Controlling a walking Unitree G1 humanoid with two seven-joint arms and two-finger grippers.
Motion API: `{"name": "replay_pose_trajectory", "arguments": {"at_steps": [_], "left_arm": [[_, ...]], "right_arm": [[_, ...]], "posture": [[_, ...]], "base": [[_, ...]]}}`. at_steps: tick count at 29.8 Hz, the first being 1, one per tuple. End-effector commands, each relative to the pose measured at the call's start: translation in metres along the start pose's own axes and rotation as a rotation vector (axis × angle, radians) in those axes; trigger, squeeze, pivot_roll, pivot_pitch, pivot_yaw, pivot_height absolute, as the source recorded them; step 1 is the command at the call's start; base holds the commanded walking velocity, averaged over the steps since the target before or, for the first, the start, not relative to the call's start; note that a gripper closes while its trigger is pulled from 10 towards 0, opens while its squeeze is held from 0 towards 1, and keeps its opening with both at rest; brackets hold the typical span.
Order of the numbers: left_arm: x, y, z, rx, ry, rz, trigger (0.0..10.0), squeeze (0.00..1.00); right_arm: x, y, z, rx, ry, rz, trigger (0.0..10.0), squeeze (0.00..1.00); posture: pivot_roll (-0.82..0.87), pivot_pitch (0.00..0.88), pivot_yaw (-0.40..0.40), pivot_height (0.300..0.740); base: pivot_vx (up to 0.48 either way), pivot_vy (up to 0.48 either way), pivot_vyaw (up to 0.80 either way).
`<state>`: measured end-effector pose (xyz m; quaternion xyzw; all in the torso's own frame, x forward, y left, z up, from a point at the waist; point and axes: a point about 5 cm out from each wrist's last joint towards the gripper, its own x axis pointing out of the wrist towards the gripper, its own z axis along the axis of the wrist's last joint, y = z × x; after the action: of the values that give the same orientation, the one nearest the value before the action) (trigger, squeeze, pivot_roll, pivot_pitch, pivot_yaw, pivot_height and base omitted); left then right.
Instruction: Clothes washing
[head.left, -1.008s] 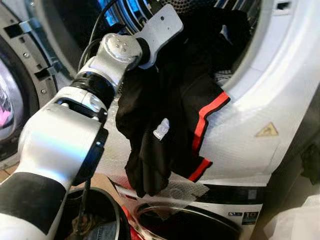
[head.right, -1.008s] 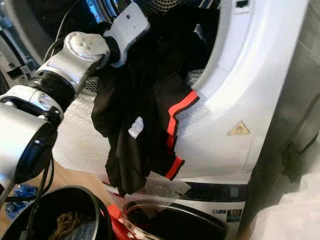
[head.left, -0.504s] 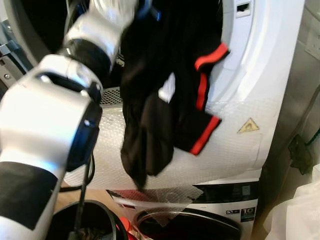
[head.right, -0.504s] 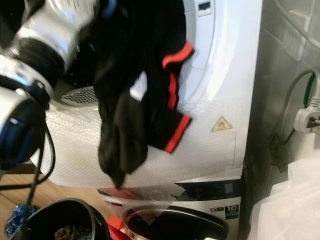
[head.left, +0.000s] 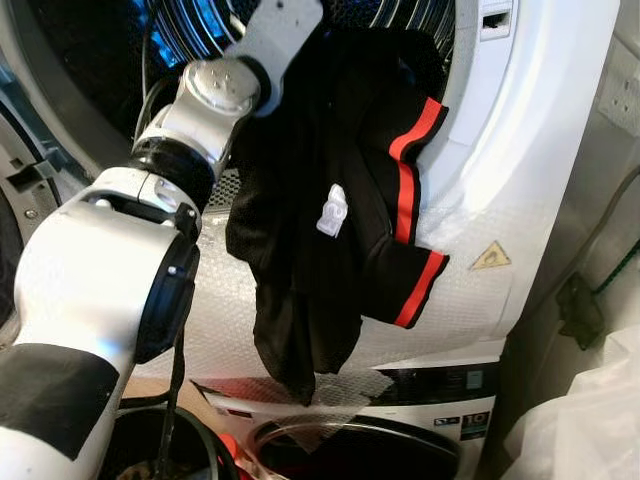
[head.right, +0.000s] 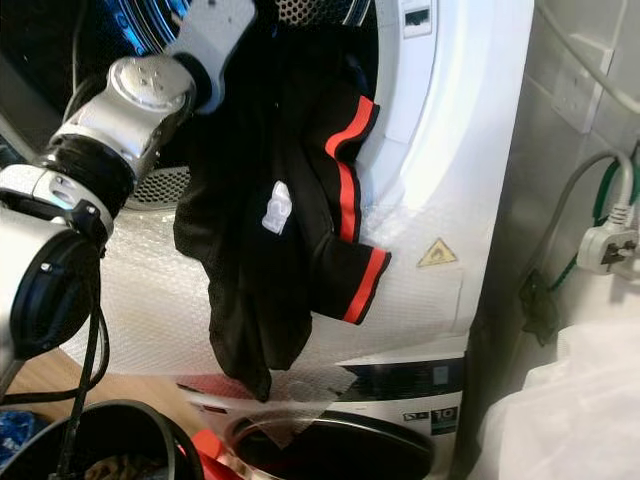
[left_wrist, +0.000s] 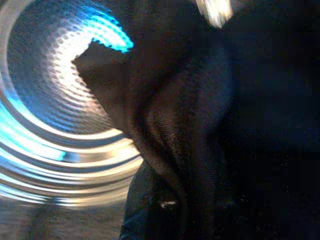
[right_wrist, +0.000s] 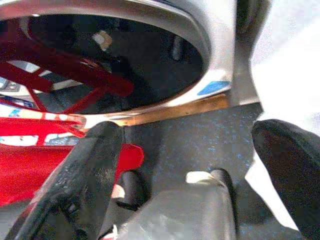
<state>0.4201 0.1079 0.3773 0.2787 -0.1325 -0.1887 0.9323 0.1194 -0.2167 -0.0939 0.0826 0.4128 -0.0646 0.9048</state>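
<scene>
Down low, the right gripper (right_wrist: 185, 165) hangs idle by the floor, its two black fingers spread wide with nothing between them, pointing at a red frame (right_wrist: 60, 65) and a round lower door (right_wrist: 150, 30).

Up closer to the action, the left arm (head.left: 110, 290) reaches up and forward, wrist bracket at the mouth of the upper machine. The black garment with red trim (head.left: 330, 230) hangs from that wrist end, its long axis running straight down. The upper part is already over the lip of the drum opening (head.left: 190, 40), but the tail and the red-edged cuff drape outside, against the bubble-wrapped white front panel (head.left: 470, 300).

Whether the left fingers are clamped on the cloth I cannot tell; they are buried in dark fabric (left_wrist: 200, 140).

Beyond the cloth, the ribbed steel drum (left_wrist: 55, 100) glows blue. So the coming move looks like carrying it deeper in.
</scene>
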Motion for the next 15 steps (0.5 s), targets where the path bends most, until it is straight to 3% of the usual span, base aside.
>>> {"name": "replay_pose_trajectory", "arguments": {"at_steps": [1,4,7,14,15], "left_arm": [[-0.002,-0.007,-0.018,-0.032,0.058,-0.081,10.0,0.00],[-0.003,-0.012,-0.023,-0.034,0.064,-0.128,10.0,0.00],[-0.004,-0.012,-0.027,-0.025,0.082,-0.134,10.0,0.27],[-0.005,-0.012,-0.031,-0.038,0.079,-0.134,10.0,0.22],[-0.005,-0.011,-0.031,-0.035,0.081,-0.129,10.0,0.17]], "right_arm": [[-0.012,0.014,-0.040,0.026,0.151,0.042,10.0,0.00],[-0.011,0.014,-0.039,0.018,0.154,0.052,10.0,0.00],[-0.010,0.015,-0.038,0.008,0.158,0.065,10.0,0.00],[-0.006,0.020,-0.029,0.000,0.134,0.106,10.0,0.00],[-0.004,0.022,-0.027,-0.002,0.133,0.126,10.0,0.00]], "posture": [[-0.31,0.016,0.190,0.740],[-0.31,0.013,0.185,0.740],[-0.31,0.015,0.181,0.740],[-0.31,0.000,0.173,0.740],[-0.31,0.000,0.171,0.740]], "base": [[0.000,0.000,0.00],[0.000,0.000,0.00],[0.000,0.000,0.00],[0.000,0.000,0.00],[0.000,0.000,0.00]]}}
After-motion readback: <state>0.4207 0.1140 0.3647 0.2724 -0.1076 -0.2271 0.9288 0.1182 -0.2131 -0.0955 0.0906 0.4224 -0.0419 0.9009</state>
